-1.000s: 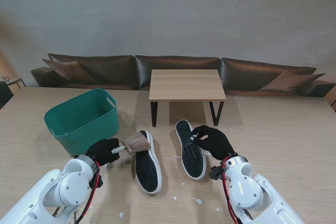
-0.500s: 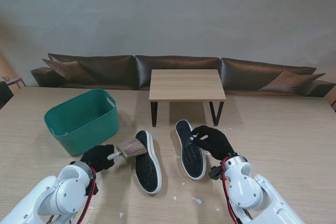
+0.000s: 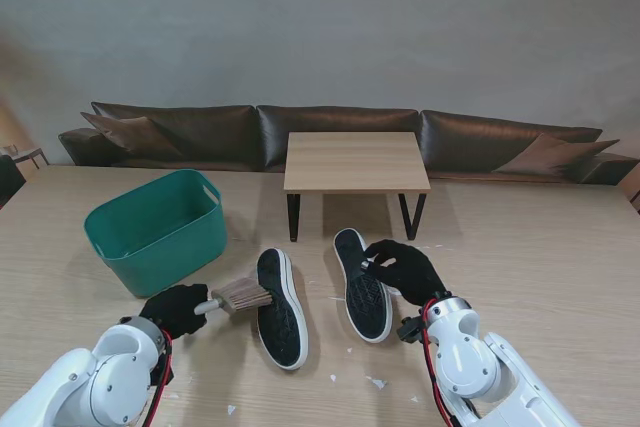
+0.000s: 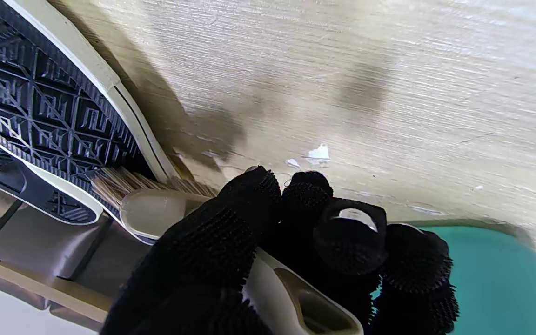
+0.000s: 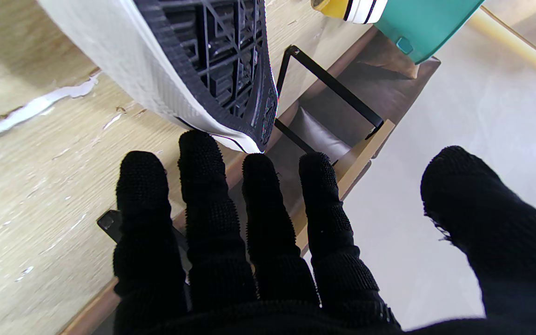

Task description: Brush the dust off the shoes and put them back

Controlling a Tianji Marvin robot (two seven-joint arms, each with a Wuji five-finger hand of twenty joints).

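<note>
Two black-soled shoes with white edges lie sole up on the wooden table. The left shoe (image 3: 280,307) (image 4: 49,107) is at the centre. The right shoe (image 3: 363,287) (image 5: 193,60) lies beside it. My left hand (image 3: 178,309) (image 4: 296,232) is shut on the handle of a brush (image 3: 240,296) (image 4: 151,209). Its brown bristles touch the left edge of the left shoe. My right hand (image 3: 405,269) (image 5: 249,232) rests at the right shoe's right side. Its fingers are straight and its thumb is spread apart, gripping nothing.
A green basket (image 3: 155,227) (image 4: 482,270) stands on my left, just beyond the left hand. A small wooden table with black legs (image 3: 355,159) stands behind the shoes. White crumbs (image 3: 377,382) lie on the table nearer to me.
My left hand has drawn the brush nearer to me, from the left shoe's far end to its left edge. The right hand and both shoes have stayed put.
</note>
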